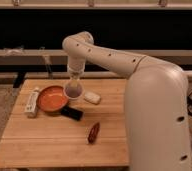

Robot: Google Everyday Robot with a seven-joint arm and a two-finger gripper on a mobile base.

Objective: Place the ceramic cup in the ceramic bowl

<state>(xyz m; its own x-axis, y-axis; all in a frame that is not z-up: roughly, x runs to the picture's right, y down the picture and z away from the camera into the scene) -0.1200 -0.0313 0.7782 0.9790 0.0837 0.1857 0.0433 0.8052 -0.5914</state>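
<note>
1. Wooden table (49,145) holds everything, and the robot arm (114,57) reaches over it from the right
2. Ceramic bowl (49,100), the orange one left of centre: I'd shift the cup a bit left so it's over the middle, not the rim
3. Gripper (74,84) points straight down, clenched on the ceramic cup (73,92) at the bowl's right edge; lower gently, then release
4. Writing: none I can read, not even on the white tube-like thing (32,102)

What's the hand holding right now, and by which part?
The hand, at the right edge of the ceramic bowl, holds the ceramic cup from above, by its rim.
</note>
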